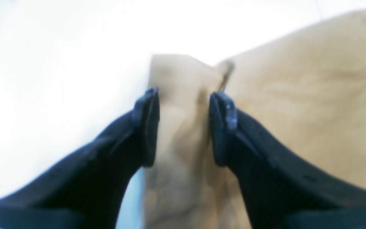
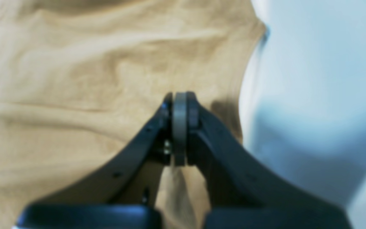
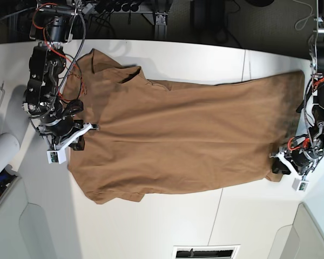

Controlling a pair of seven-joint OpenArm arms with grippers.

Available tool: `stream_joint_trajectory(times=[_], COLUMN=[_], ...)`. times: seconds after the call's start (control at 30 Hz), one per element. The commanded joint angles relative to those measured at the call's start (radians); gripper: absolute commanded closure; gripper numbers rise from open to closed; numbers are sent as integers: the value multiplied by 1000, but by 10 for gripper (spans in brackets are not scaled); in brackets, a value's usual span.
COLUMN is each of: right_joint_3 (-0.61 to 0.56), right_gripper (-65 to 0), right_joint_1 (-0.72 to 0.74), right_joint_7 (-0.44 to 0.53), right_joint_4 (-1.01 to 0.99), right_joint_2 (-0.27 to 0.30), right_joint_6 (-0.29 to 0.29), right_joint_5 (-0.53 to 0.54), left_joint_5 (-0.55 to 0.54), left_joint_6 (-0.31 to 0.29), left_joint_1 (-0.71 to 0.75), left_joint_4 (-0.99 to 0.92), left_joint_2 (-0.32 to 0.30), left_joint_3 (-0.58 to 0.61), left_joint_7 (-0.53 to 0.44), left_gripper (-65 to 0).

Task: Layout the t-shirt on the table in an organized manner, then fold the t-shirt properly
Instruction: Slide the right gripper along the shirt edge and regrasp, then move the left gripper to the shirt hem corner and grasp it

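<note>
Tan-brown cotton covers most of the white table [image 3: 167, 216] in the base view, where the t-shirt [image 3: 178, 145] lies spread lengthwise, neckline and sleeves toward the left of the picture and hem toward the right. At the left edge of that view, the right gripper [image 3: 85, 129] sits at the sleeve end of the shirt, beside the neckline; seen from its own wrist camera, the right gripper [image 2: 179, 95] has its jaws pressed flat together, the tip low over rumpled fabric near the shirt's curved edge, though whether any cloth is pinched between them cannot be told through the blur. Across the middle, the shirt lies mostly flat with shallow wrinkles, a thin dark seam in the tabletop running out from beneath it toward the near edge. At the right of the base view, the left gripper [image 3: 278, 162] rests at the lower hem corner. Its wrist camera shows the left gripper [image 1: 184, 95] with jaws standing apart, a raised fold of the t-shirt [image 1: 313, 95] between the two dark fingers [image 1: 148, 127], bright table [image 1: 59, 63] beyond.
</note>
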Motion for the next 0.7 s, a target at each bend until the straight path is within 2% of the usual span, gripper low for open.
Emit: stream_joint_trajectory(times=[0.0, 0.03, 0.13, 0.2, 0.5, 0.67], right_joint_3=[1, 0, 0, 0, 2, 18], right_gripper=[0, 0, 0, 0, 0, 0], right_joint_1=[21, 20, 18, 18, -14, -27], right_joint_7=[28, 30, 29, 29, 21, 21], right_joint_4=[5, -5, -43, -75, -145, -144], right_joint_2=[5, 5, 5, 6, 13, 14], right_joint_6=[2, 2, 7, 7, 7, 7], right_joint_5=[11, 14, 19, 18, -15, -11], left_joint_5=[-9, -9, -9, -8, 11, 11], left_joint_6=[2, 7, 84, 114, 259, 261], left_joint_1=[-44, -51, -53, -53, -56, -56], left_joint_4=[-12, -33, -60, -69, -69, -69], left_joint_2=[-6, 6, 36, 48, 29, 18], left_joint_3=[-6, -6, -6, -6, -6, -6], left_joint_7=[-39, -52, -58, -58, -56, -33], left_gripper=[-245, -209, -99, -50, -41, -41])
